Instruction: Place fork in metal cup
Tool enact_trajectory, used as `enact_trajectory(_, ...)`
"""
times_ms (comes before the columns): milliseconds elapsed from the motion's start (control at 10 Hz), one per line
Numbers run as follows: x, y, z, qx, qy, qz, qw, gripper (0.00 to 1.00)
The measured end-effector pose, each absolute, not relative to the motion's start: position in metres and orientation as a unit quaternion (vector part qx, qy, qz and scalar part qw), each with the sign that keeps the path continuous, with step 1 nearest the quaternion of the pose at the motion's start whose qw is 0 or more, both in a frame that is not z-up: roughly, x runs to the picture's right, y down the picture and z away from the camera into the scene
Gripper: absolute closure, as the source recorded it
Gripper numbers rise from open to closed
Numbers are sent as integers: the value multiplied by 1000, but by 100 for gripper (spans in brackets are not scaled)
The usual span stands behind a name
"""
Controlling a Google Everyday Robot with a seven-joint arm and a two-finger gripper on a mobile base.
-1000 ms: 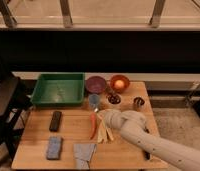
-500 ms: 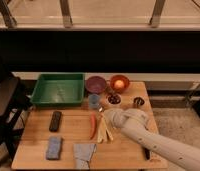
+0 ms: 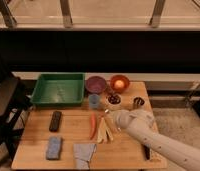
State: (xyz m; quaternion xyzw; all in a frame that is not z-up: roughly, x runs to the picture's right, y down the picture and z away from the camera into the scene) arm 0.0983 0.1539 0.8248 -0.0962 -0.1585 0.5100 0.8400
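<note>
The metal cup [image 3: 138, 103] stands at the right back of the wooden table, small, silver-grey and dark inside. My gripper [image 3: 110, 120] is at the end of the white arm that reaches in from the lower right. It is low over the table's middle, left of and nearer than the metal cup, and it is shut. Several pale utensils [image 3: 107, 132] lie fanned out just under and in front of it. I cannot tell which of them is the fork, or whether the gripper holds one. An orange-red utensil [image 3: 93, 125] lies to their left.
A green tray [image 3: 58, 89] sits at the back left, with a purple bowl [image 3: 96, 83] and an orange bowl [image 3: 119, 83] beside it. A pale blue cup [image 3: 94, 101] and a white cup [image 3: 113, 100] stand mid-table. A black remote [image 3: 55, 120], blue sponge [image 3: 54, 148] and grey cloth [image 3: 84, 152] lie front left.
</note>
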Motion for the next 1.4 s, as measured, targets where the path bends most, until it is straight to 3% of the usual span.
enact_trajectory(1400,153,163,822,-90,-112,536,832,100)
